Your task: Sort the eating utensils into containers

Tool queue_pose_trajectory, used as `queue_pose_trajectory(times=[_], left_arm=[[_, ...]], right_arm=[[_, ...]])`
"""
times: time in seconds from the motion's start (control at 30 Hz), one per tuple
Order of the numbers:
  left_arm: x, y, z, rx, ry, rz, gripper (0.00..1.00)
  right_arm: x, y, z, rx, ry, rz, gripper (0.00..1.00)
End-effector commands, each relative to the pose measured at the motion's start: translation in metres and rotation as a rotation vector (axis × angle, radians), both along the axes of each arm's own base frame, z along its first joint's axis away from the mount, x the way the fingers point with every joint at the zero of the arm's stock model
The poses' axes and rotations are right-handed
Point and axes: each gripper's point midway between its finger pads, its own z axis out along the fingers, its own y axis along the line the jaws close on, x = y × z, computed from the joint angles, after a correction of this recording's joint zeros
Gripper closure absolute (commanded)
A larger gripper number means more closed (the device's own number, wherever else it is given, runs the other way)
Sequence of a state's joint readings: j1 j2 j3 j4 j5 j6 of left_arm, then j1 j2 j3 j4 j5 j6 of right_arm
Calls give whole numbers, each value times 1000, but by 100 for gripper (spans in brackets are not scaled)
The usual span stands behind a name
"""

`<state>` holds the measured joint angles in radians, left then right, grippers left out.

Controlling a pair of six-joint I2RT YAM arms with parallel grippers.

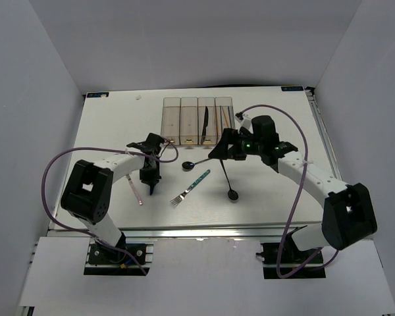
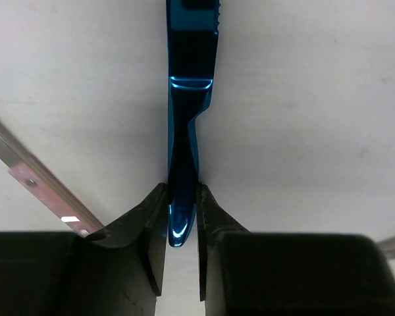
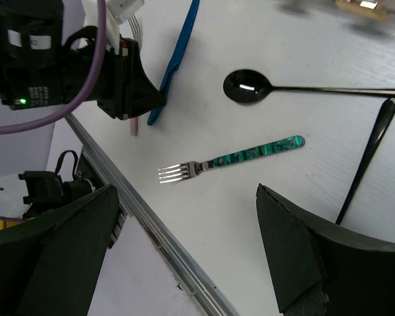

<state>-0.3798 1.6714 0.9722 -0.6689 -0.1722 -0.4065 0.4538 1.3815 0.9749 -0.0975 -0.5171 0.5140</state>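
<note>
- On the left side of the white table, a pink-handled fork lies flat just beside the left arm, not yet sorted.
- Next to it, the left gripper has its fingers pressed together on the narrow end of a blue knife. The pinch is at one tip, probably so the knife can be carried lengthwise and lowered into a narrow bin. Whether the far end touches the table is unclear.
- Near the middle, a teal-handled fork lies alone, tines toward the near edge.
- Just right of it lies a black spoon, with a second spoon close beside; both are loose on the table.
- At the back centre stand the containers, four clear bins joined in a row. The third from the left holds a black knife, and the fourth holds thin chopsticks.
- On the right, the right gripper is spread wide and holds nothing. It hovers above the spoons and teal fork, likely placed there to take one next.
</note>
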Motion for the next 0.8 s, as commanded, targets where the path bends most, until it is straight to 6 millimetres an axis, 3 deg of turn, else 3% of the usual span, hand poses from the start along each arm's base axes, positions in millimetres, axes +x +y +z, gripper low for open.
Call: queue_pose_trajectory(times=[0.0, 0.3, 0.47, 0.77], left_arm=[[-6, -8, 17, -25, -28, 9, 100], [-13, -18, 26, -68, -70, -5, 100], [-22, -21, 14, -96, -42, -8, 100], [-41, -10, -10, -17, 71, 8, 100]], right_arm=[[0, 15, -4, 15, -26, 19, 11], [-12, 63, -29, 37, 38, 90, 11], [-20, 81, -37, 45, 68, 113, 11], [-26, 88, -41, 16, 78, 111, 12]])
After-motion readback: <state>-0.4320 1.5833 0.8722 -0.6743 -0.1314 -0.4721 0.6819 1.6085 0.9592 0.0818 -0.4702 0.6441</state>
